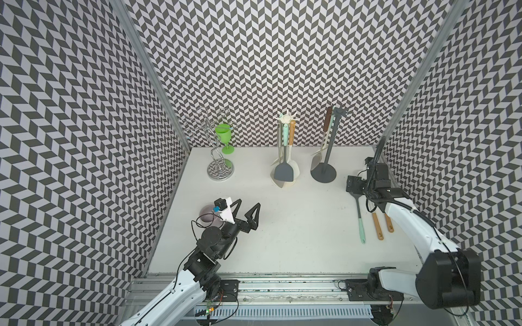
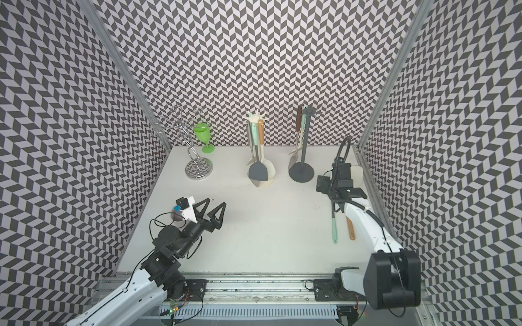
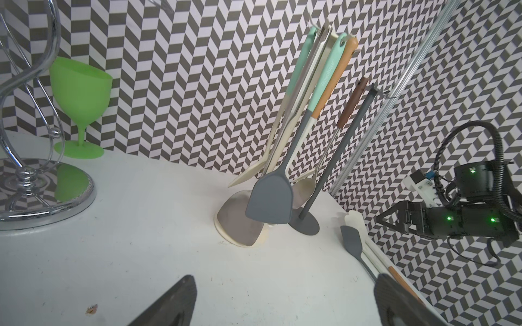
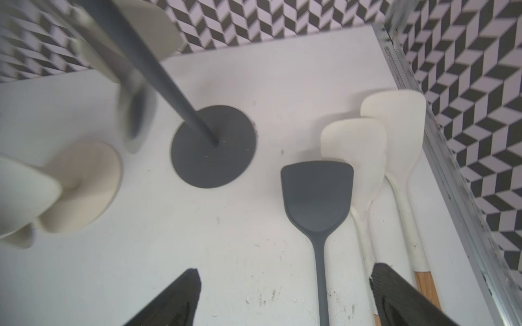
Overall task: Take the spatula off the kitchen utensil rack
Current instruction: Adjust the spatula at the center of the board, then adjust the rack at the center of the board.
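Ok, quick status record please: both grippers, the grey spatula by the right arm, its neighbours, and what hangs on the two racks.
right gripper: open, jaws above the grey spatula handle, not gripping
left gripper: open, empty, above the table
grey spatula: flat on the table, off the racks
neighbours: two cream spatulas flat beside it
grey rack: upright, brown-handled utensil hanging
cream rack: upright, several utensils hanging
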You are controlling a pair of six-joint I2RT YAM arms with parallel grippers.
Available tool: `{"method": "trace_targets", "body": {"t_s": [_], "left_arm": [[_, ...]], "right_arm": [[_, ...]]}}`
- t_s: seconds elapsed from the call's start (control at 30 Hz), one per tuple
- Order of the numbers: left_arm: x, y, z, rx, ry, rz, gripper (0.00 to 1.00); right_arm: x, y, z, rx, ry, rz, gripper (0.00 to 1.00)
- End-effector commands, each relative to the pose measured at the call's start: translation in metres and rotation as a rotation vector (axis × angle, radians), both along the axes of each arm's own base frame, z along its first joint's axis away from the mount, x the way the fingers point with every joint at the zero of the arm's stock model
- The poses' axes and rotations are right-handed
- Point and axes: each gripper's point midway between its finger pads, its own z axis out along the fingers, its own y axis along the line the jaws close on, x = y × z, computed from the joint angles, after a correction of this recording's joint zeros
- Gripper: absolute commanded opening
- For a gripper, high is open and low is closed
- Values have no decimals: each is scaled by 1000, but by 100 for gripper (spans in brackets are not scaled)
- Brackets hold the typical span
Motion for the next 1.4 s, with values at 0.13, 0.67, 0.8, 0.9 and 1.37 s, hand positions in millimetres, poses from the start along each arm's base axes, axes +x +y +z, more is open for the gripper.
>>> {"method": "trace_targets", "body": {"t_s": [0.13,0.67,0.8,0.9,1.37], "left_arm": [[-12,0,9,-26,-49,-31,100],[-6,-11,13,-77,-14,-72,100],[11,-11,-8,-7,47,-8,100],[19,-11,-20,41,66,14,100],[17,-4,-24,107,41,24,100]], "right_arm": [[-20,47,53,373,-262,106,100],[-5,95,20,473,-396,411,73],[15,109,11,482,-395,467,65],[34,112,4,456,-386,466,65],[122,99,-6,299,-369,438,40]]}}
